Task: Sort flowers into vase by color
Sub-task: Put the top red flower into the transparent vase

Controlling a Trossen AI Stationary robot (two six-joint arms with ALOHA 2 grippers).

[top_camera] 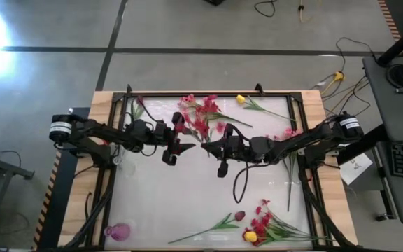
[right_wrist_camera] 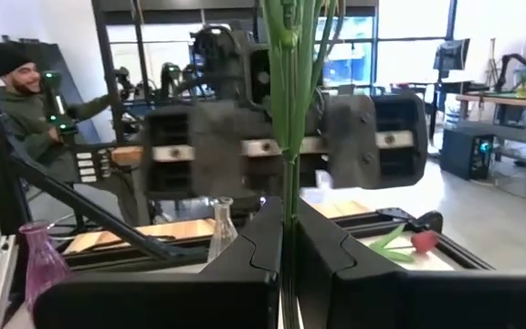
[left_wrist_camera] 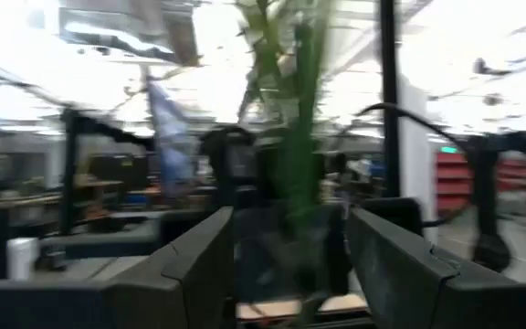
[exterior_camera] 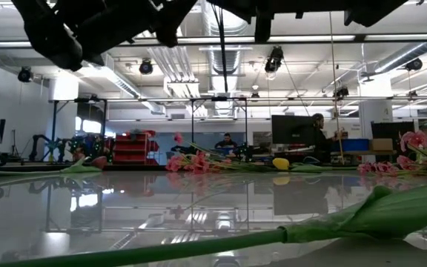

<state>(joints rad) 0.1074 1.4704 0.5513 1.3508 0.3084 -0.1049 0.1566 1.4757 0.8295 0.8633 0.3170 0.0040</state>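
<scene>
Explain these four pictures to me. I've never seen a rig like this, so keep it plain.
This is a robot with two dark arms working at a table. One picture looks straight down on the table and one looks level across the tabletop. The other two come from cameras on the arms' wrists. Artificial flowers lie near the edges: a red cluster, a yellow tulip and a dark red bud. A pink vase and a clear vase stand on the left arm's side. Over mid-table, the right claw is shut on a green stem. The left claw is open, with apparently the same stem between its fingers, which looks like a handover.
</scene>
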